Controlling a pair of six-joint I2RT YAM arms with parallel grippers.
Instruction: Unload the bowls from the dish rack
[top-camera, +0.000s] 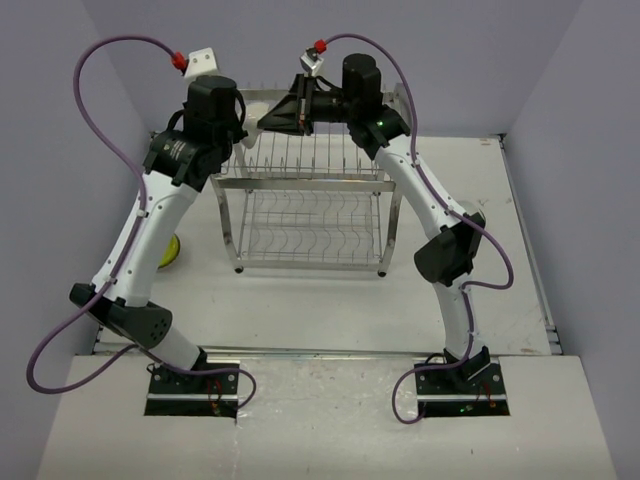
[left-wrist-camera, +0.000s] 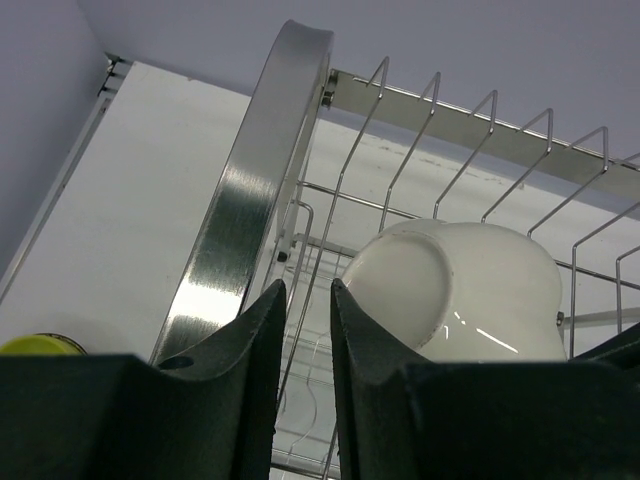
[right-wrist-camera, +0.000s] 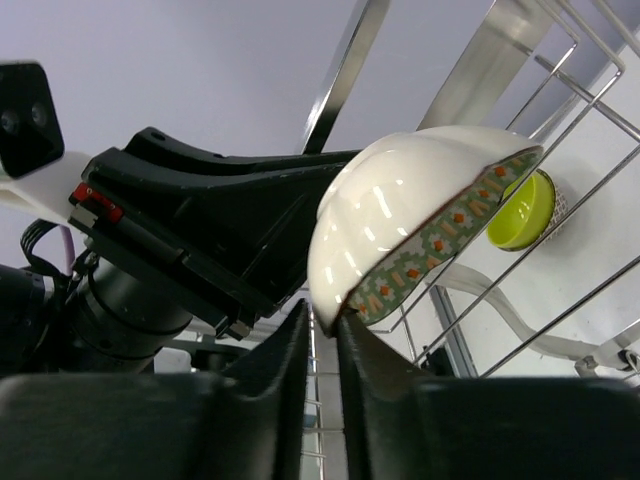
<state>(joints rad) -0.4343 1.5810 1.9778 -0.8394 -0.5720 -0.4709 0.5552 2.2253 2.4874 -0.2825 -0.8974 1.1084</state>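
Note:
The chrome dish rack (top-camera: 300, 215) stands mid-table. Both grippers are at the back of its top tier. My right gripper (right-wrist-camera: 323, 308) is shut on the rim of a patterned bowl (right-wrist-camera: 400, 215), glossy cream with a green-and-orange band, and holds it tilted among the rack wires (right-wrist-camera: 590, 190). My left gripper (left-wrist-camera: 308, 285) has its jaws a narrow gap apart, holding nothing, with a thin rack wire behind the gap. It sits just left of the bowl my right gripper holds. A lime green bowl (top-camera: 172, 250) lies on the table left of the rack, and shows in the right wrist view (right-wrist-camera: 520, 210).
A broad shiny rack post (left-wrist-camera: 250, 190) rises just left of my left fingers. The lower tier holds only wire dividers. My left arm (top-camera: 150, 220) partly covers the green bowl. Purple walls enclose the table at the back and both sides.

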